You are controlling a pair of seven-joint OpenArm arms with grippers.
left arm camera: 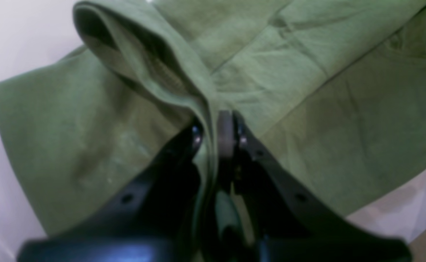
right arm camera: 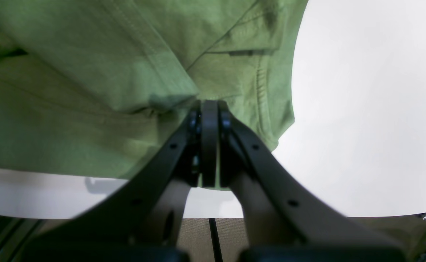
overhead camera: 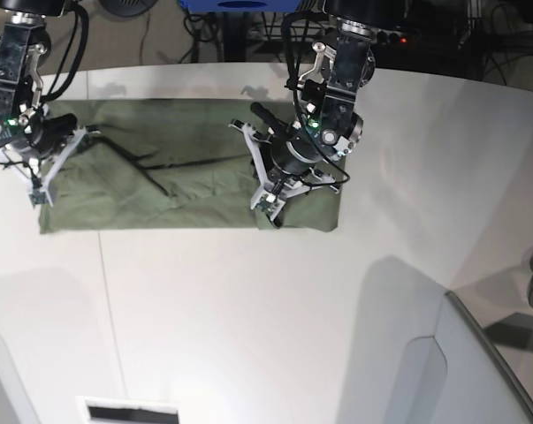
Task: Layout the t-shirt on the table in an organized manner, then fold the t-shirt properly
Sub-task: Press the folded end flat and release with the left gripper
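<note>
Fabric of the t-shirt (left arm camera: 132,120) is pinched by left gripper (left arm camera: 213,127) and seemingly right gripper (right arm camera: 209,109); no label readable.

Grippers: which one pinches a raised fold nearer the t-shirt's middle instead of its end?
The left gripper, on the base view's right, pinches a raised fold of the t-shirt; the right gripper grips its end.

The t-shirt (left arm camera: 307,109) between my left gripper (left arm camera: 213,134) fingers is soft olive cloth, matt, with smooth folds just beside my pads. My fingers (left arm camera: 271,171) are black plastic, faintly glossy, with small shiny metal screws. Under the t-shirt the table (right arm camera: 362,109) is smooth, matt white. My right gripper (right arm camera: 209,120) is the same dark plastic, pressed into stitched cloth hems.
</note>
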